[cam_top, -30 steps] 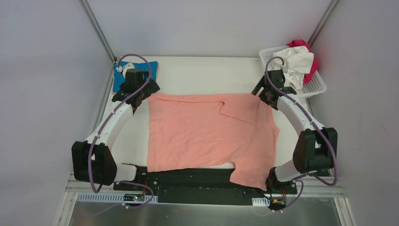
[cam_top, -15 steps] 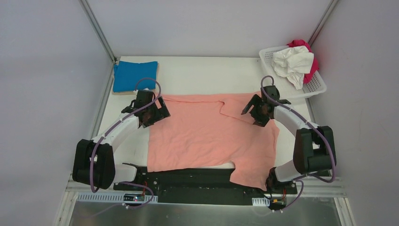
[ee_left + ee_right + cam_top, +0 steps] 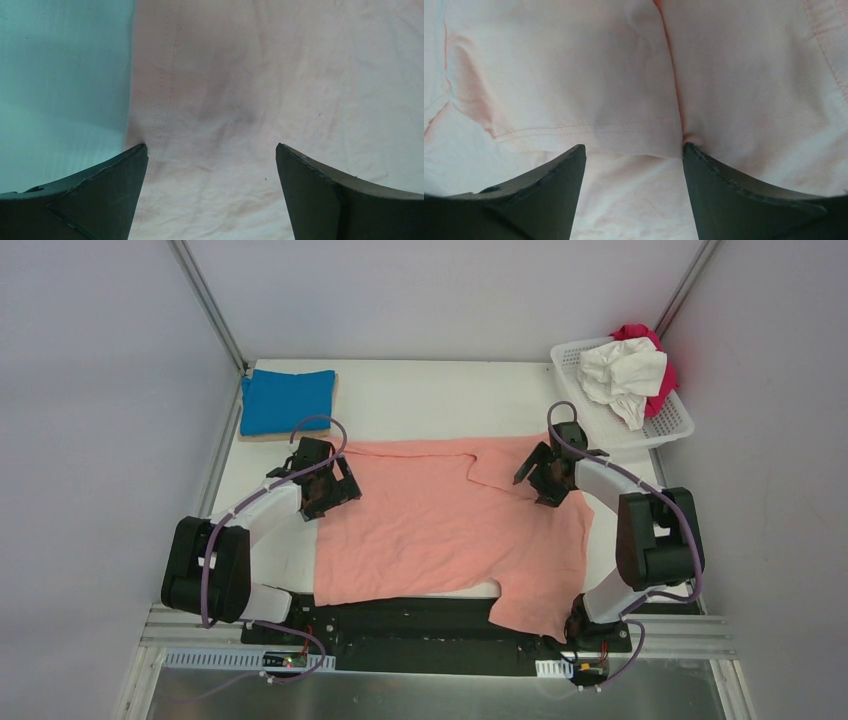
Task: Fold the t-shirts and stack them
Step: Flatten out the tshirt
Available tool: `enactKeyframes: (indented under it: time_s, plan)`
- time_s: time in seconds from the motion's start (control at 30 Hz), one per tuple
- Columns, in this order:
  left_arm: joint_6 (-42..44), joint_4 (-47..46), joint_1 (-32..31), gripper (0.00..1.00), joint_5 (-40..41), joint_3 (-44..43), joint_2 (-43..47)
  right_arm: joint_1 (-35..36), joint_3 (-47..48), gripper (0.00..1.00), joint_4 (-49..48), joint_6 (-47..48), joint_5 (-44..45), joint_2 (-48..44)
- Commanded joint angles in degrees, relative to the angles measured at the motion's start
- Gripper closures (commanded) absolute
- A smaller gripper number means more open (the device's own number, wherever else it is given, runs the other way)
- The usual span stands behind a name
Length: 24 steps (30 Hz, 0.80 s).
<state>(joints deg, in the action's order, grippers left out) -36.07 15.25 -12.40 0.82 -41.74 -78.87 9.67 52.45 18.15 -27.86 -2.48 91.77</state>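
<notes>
Left gripper [image 3: 210, 150], fingers spread wide, sits over the side edge of the soft salmon-pink cloth t-shirt [image 3: 440, 530], flat under both. Right gripper [image 3: 633, 150], fingers apart, straddles its folded-over sleeve [image 3: 584, 100]. Folding looks just started; next, pinch cloth.

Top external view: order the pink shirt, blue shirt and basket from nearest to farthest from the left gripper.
1. Pink shirt, directly under the left gripper.
2. Blue shirt, far-left corner.
3. Basket, far-right corner.
</notes>
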Motion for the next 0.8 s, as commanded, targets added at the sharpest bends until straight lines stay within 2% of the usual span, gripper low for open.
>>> enactKeyframes:
  time_s: [0.0,0.43,0.63,0.77]
  plan:
    - [-0.5,-0.9,-0.3,0.01,2.7,-0.1,-0.9,0.1,1.5,0.27,-4.6,-0.5,1.8,2.1]
    - [-0.2,-0.8,-0.3,0.01,4.0,0.2,-1.6,0.1,5.0,0.28,-2.7,1.2,5.7,0.8]
    - [-0.1,-0.8,-0.3,0.01,4.2,-0.2,-2.0,0.1,5.5,0.29,-5.1,1.1,3.2,3.6]
    - [0.0,-0.8,-0.3,0.01,4.2,-0.2,-2.2,0.2,5.9,0.33,-7.0,1.2,0.9,4.4]
